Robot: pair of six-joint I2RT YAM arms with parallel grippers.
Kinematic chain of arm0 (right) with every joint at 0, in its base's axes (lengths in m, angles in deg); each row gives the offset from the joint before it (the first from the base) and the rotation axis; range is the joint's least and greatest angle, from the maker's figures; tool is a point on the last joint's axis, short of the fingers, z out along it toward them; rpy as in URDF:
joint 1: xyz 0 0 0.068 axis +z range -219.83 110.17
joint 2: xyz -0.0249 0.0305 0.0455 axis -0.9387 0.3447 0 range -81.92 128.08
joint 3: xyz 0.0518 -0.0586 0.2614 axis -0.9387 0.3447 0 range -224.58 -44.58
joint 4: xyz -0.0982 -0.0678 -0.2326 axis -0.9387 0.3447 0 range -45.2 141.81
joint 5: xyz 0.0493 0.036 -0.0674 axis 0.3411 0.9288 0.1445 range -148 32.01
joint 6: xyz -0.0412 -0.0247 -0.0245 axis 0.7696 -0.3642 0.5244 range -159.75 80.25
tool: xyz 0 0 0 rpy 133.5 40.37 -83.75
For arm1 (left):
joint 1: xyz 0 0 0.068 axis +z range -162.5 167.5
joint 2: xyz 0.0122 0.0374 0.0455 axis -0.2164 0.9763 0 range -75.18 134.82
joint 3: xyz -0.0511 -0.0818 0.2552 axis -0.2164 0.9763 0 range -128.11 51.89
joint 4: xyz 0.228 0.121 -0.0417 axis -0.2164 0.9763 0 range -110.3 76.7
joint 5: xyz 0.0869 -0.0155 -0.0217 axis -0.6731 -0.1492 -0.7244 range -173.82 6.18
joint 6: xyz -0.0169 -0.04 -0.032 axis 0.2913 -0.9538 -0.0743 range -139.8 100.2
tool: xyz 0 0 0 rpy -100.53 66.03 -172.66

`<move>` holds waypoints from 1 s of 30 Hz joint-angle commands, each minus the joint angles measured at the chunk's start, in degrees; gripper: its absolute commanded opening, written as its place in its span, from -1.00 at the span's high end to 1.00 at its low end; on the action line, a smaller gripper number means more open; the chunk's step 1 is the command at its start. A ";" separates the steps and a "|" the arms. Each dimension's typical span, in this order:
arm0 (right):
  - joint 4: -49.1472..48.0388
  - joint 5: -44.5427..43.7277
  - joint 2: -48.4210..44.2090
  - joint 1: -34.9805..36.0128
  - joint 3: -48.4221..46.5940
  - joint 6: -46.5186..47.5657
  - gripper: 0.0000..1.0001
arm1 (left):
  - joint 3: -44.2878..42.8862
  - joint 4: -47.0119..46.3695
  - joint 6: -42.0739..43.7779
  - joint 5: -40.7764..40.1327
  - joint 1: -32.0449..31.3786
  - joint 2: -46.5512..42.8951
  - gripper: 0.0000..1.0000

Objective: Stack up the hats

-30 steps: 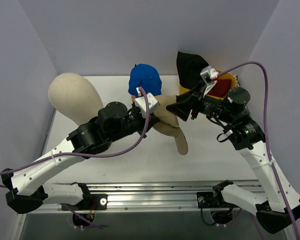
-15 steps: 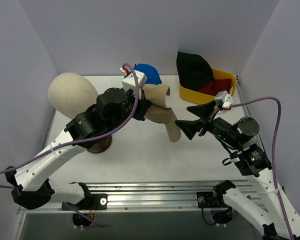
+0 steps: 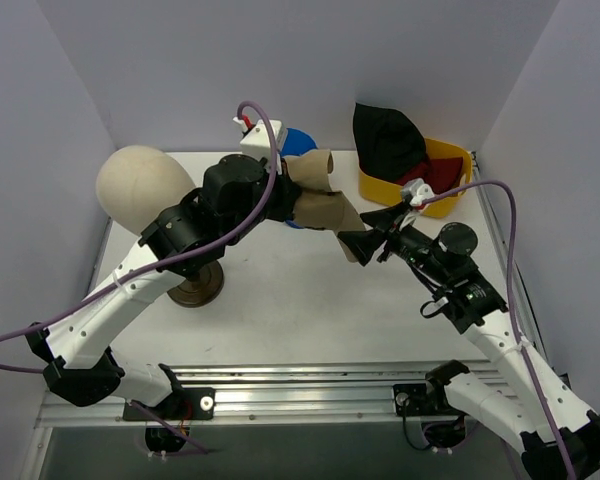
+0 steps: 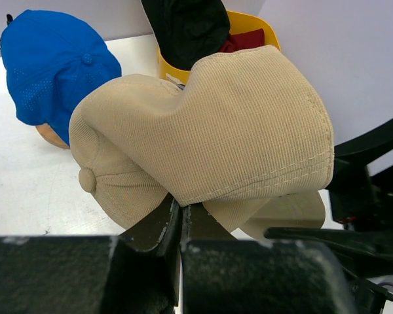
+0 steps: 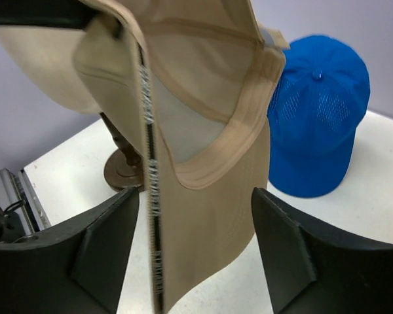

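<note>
My left gripper (image 3: pixel 288 196) (image 4: pixel 181 204) is shut on the tan cap (image 3: pixel 325 205) (image 4: pixel 209 137) and holds it in the air over the table's middle. Its brim hangs down between my right gripper's (image 3: pixel 365 238) (image 5: pixel 195 209) wide-open fingers (image 5: pixel 285 252) without touching them, as the right wrist view shows the cap (image 5: pixel 209 170). The bright blue cap (image 3: pixel 298 141) (image 4: pixel 52 62) (image 5: pixel 318 114) sits behind it at the back. The black bucket hat (image 3: pixel 385 135) (image 4: pixel 187 26) and the dark red bucket hat (image 3: pixel 438 176) (image 4: pixel 249 40) lie in the yellow bin (image 3: pixel 458 160).
The cream mannequin head (image 3: pixel 145 188) stands at the back left. The wooden stand's round base (image 3: pixel 198 290) (image 5: pixel 121 171) sits under my left arm. Purple walls close the back and sides.
My left gripper carried the tan cap up and back toward the blue cap. My right gripper moved down, its open fingers now either side of the hanging brim.
</note>
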 commanded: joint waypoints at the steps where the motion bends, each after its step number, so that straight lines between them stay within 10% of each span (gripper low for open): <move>1: -7.13 -1.20 1.24 0.28 1.24 -0.02 -0.27 | -3.50 -0.21 -2.05 -0.54 0.91 0.19 0.95; 9: -10.83 -1.99 3.88 0.36 -0.77 -3.09 1.00 | -3.50 0.76 -1.96 1.83 3.64 0.90 0.95; 12: -6.71 -1.81 8.53 0.01 -4.81 -8.09 1.00 | -9.10 3.29 0.49 8.23 7.58 3.44 0.84; 18: -0.72 5.66 21.36 -0.69 -21.33 -18.20 1.00 | -32.99 19.12 4.10 9.31 12.61 10.30 -0.94; 24: -6.76 13.62 31.38 -5.52 -33.38 -30.55 1.00 | -28.74 17.12 4.54 10.19 11.73 4.60 -0.88; 30: -27.94 20.85 44.65 -7.46 -42.07 -49.39 1.00 | -5.81 3.68 4.54 6.76 11.72 -8.49 -0.88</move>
